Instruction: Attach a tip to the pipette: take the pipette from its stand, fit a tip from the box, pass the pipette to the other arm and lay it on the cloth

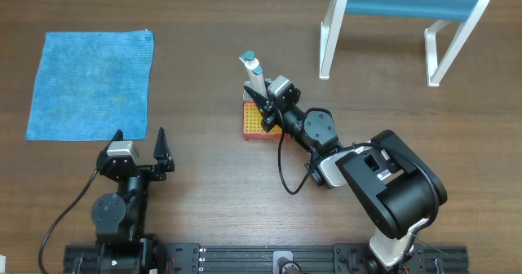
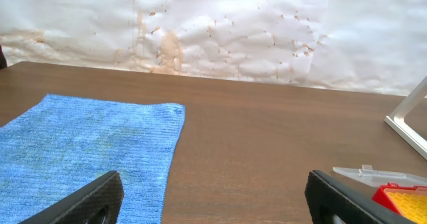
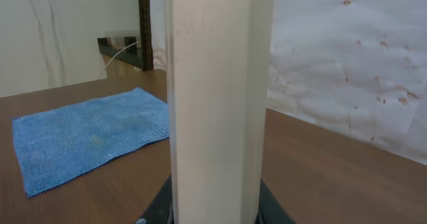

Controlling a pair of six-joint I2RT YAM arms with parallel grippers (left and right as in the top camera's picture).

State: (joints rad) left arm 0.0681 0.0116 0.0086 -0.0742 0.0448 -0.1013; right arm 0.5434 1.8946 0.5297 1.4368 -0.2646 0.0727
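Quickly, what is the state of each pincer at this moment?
The left pincer is open and holds nothing.
The right pincer is closed on the pipette.

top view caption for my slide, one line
Right gripper holds the pipette near the orange tip box; left gripper sits open near the blue cloth.

Left gripper (image 1: 139,134) hangs wide open near the worktop's front-left corner; right gripper (image 1: 261,97), mid-worktop, clasps the pipette (image 1: 254,72).
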